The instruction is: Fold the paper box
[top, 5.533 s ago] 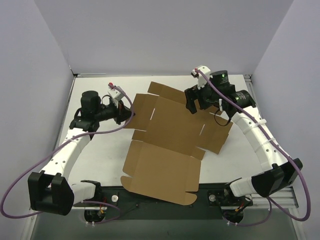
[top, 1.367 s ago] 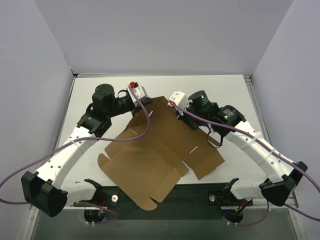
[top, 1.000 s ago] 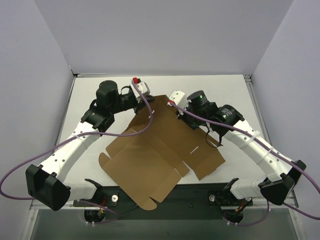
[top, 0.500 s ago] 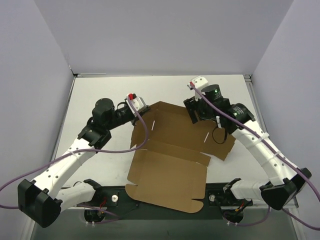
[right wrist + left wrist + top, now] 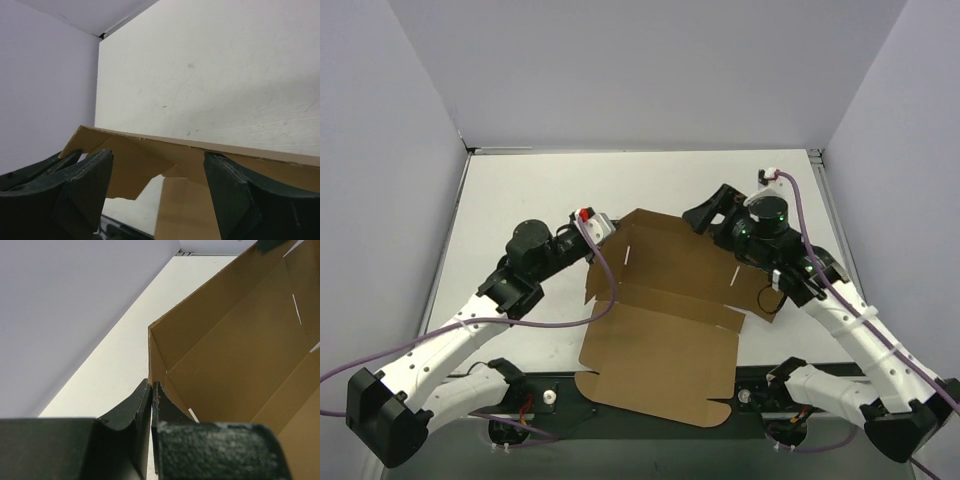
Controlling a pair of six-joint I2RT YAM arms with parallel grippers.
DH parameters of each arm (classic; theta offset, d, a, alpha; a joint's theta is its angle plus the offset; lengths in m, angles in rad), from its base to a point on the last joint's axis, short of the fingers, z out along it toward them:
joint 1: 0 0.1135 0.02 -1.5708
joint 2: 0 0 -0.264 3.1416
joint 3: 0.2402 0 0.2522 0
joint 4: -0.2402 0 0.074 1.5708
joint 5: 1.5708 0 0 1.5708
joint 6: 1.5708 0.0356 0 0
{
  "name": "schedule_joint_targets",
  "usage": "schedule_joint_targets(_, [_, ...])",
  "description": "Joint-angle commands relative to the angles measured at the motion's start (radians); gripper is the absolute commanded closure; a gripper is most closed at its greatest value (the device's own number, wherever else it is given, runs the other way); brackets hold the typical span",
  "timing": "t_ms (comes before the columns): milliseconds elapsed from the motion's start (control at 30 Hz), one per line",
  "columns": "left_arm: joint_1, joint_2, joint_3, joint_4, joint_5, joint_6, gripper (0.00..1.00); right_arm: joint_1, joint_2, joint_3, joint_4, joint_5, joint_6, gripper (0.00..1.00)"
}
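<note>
Paper box [image 5: 665, 300] was partly folded at the table's [image 5: 520, 190] near middle, its far half raised and its front flap overhanging the table's near edge. Left claw [image 5: 152, 392] was clenched on the box's raised left flap. Right claw [image 5: 157, 172] was released, jaws wide beside the far edge. Step looked like raising the walls; the next move probably called for a right regrip there.

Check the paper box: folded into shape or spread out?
In between. The paper box is partly folded, with its far half raised, pinched by the left end effector.
</note>
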Motion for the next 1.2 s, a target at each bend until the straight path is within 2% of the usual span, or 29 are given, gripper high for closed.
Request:
schedule_joint_targets(0, [-0.037,-0.028,-0.017,0.057,-0.058,0.047,1.0,0.0,0.057,-0.084,0.207,-0.134,0.366,0.25])
schedule_joint_targets(133, [-0.064,-0.04,-0.032,0.058,-0.077,0.069,1.0,0.0,0.08,-0.156,0.289,-0.131,0.491,0.25])
schedule_joint_targets(300, [-0.095,-0.059,-0.052,0.067,-0.096,0.086,1.0,0.0,0.036,-0.223,0.341,-0.032,0.592,0.25])
schedule_joint_targets(400, [-0.098,-0.06,-0.054,0.067,-0.107,0.092,1.0,0.003,-0.006,-0.254,0.352,0.047,0.623,0.26])
schedule_joint_targets(633, [-0.117,-0.066,-0.057,0.066,-0.112,0.106,1.0,0.0,-0.058,-0.289,0.341,0.119,0.664,0.26])
schedule_joint_targets(833, [-0.146,-0.085,-0.077,0.067,-0.116,0.142,1.0,-0.026,-0.038,-0.3,0.333,0.099,0.684,0.29])
schedule_joint_targets(933, [-0.172,-0.092,-0.086,0.067,-0.129,0.174,1.0,-0.034,-0.021,-0.294,0.33,0.076,0.678,0.34])
schedule_joint_targets(1067, [-0.203,-0.098,-0.101,0.061,-0.147,0.216,1.0,-0.046,0.002,-0.289,0.33,0.032,0.675,0.45])
schedule_joint_targets(1167, [-0.236,-0.103,-0.106,0.049,-0.173,0.26,1.0,-0.054,0.023,-0.285,0.33,-0.013,0.674,0.48])
